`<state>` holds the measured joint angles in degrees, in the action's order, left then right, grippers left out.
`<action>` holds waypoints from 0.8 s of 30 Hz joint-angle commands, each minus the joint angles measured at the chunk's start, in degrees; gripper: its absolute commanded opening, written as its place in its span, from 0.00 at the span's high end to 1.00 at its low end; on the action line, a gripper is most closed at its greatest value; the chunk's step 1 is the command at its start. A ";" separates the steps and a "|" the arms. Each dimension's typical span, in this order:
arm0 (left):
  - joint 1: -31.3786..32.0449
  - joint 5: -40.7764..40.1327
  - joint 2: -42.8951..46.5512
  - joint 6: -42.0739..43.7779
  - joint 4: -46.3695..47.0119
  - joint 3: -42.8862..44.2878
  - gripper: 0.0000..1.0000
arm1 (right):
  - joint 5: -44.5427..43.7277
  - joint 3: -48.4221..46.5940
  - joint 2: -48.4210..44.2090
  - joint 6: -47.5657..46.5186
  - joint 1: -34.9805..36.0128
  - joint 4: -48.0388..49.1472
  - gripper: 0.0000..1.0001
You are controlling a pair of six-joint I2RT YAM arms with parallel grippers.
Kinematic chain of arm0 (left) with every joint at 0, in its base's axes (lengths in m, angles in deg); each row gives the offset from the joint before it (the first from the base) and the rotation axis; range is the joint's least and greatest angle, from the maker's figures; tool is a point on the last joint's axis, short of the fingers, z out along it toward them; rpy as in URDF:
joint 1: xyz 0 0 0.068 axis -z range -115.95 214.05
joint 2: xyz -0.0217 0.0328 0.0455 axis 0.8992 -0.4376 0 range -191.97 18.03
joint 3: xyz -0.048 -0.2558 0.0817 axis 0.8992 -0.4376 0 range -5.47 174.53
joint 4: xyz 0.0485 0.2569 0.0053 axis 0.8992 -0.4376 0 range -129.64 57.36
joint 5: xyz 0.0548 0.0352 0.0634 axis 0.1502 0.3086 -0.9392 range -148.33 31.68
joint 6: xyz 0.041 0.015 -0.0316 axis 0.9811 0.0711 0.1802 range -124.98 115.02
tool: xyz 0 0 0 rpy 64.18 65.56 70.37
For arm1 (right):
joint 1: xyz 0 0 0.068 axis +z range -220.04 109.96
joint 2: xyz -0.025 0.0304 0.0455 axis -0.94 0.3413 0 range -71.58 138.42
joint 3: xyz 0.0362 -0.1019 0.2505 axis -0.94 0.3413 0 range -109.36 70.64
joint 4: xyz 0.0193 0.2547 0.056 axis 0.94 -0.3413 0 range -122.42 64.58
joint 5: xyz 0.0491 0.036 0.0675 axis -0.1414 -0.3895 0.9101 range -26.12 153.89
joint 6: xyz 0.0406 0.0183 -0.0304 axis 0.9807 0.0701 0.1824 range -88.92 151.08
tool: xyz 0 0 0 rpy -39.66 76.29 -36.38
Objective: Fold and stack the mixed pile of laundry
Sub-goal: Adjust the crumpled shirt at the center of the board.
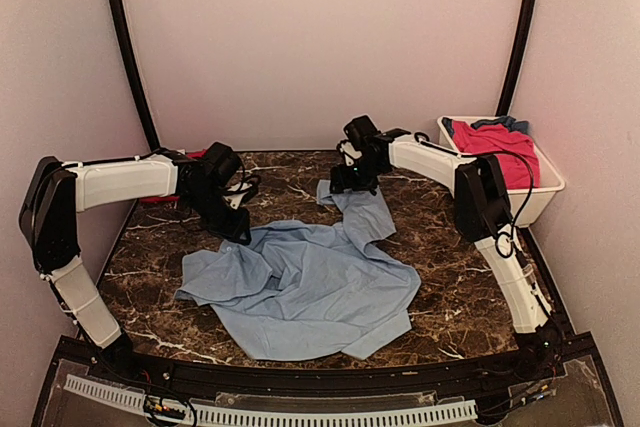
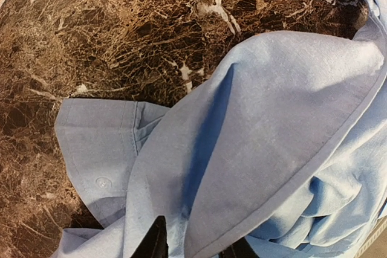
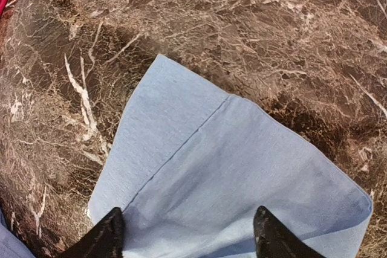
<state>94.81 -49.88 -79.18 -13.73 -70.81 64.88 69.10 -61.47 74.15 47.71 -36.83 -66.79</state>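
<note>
A white tub [image 1: 548,185] sits at the far right corner of a dark marble table [image 1: 450,277]. Inside the tub lie red cloths [image 1: 500,142], with a darker blue piece [image 1: 515,124] at its far edge.

Left of the tub, a large light-blue shirt [image 1: 310,287] lies crumpled across the middle of the table, well apart from the tub. One strip of it reaches toward the far edge of the table.

The right gripper [image 1: 350,185] hangs over that strip, on the side of the shirt nearer the tub. Its wrist view shows its fingers [image 3: 109,234] spread wide above flat blue cloth, gripping nothing.

The left gripper [image 1: 238,227] is at the shirt's edge farthest from the tub. Its wrist view shows the fingers [image 2: 156,240] partly open at a raised fold of the shirt. A buttoned cuff [image 2: 100,149] lies flat beside that fold.

Farther still from the tub, another red cloth [image 1: 158,198] shows behind the left arm.
</note>
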 commanded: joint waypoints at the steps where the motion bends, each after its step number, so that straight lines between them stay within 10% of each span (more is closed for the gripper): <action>1: 0.35 1.04 0.36 0.02 0.15 -0.65 0.72 | -0.69 -3.46 2.62 -0.06 -0.08 -2.07 0.41; 6: 0.43 1.22 0.12 -0.07 0.14 -0.65 0.72 | 0.80 -2.31 3.08 -0.36 -0.40 -1.71 0.60; 11: 0.51 1.60 0.00 -0.18 0.19 -0.73 0.72 | 0.15 -4.53 5.26 0.02 -0.56 -4.53 0.20; 24: 0.53 1.87 0.01 -0.01 0.10 -0.43 0.72 | -5.79 -6.23 9.10 -4.63 0.10 -13.70 0.28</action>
<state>95.10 -48.74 -79.39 -13.77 -70.46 64.88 67.20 -68.45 79.83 44.82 -37.09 -71.95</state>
